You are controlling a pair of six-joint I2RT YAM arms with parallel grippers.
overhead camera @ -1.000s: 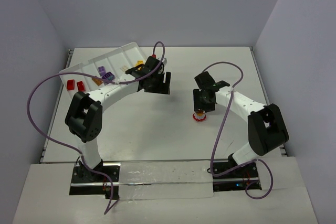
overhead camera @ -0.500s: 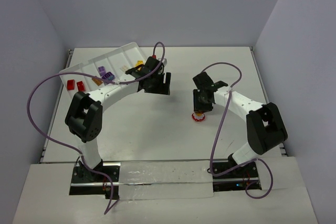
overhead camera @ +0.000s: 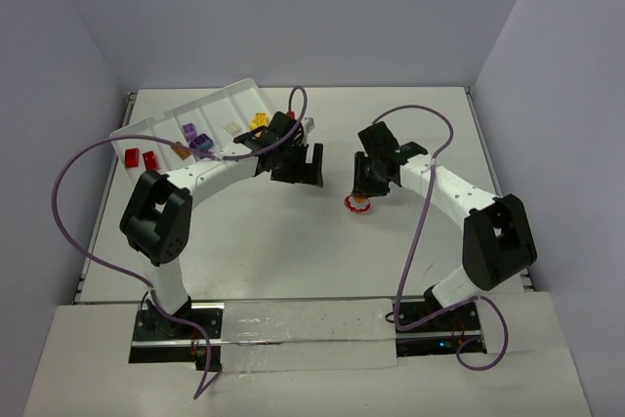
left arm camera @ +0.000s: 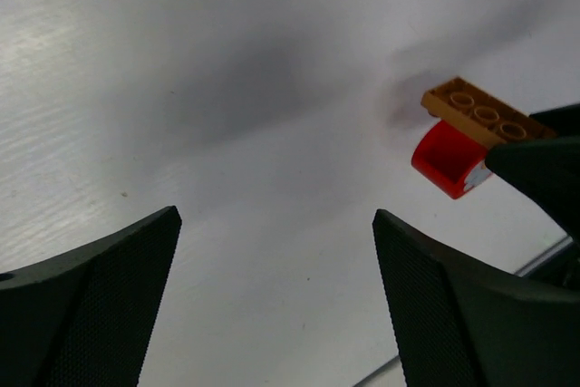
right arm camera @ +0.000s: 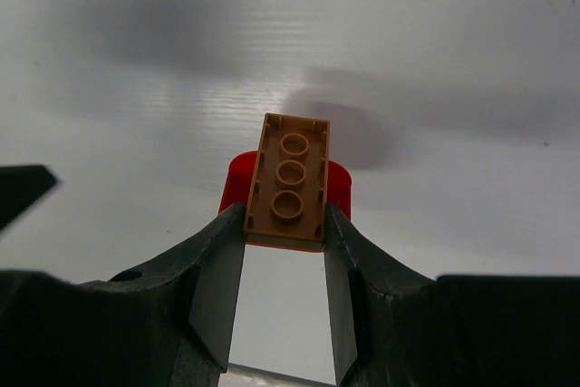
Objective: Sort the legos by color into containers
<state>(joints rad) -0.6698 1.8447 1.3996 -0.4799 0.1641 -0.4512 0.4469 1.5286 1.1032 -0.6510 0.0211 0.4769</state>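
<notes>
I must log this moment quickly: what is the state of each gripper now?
Left gripper: open, fingers wide apart, holding nothing.
Right gripper: shut on the orange lego.

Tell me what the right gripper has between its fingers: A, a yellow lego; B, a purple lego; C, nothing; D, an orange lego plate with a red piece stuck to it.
D: in the right wrist view the right gripper is closed on the sides of an orange lego plate, with a red lego piece showing directly behind it.
</notes>
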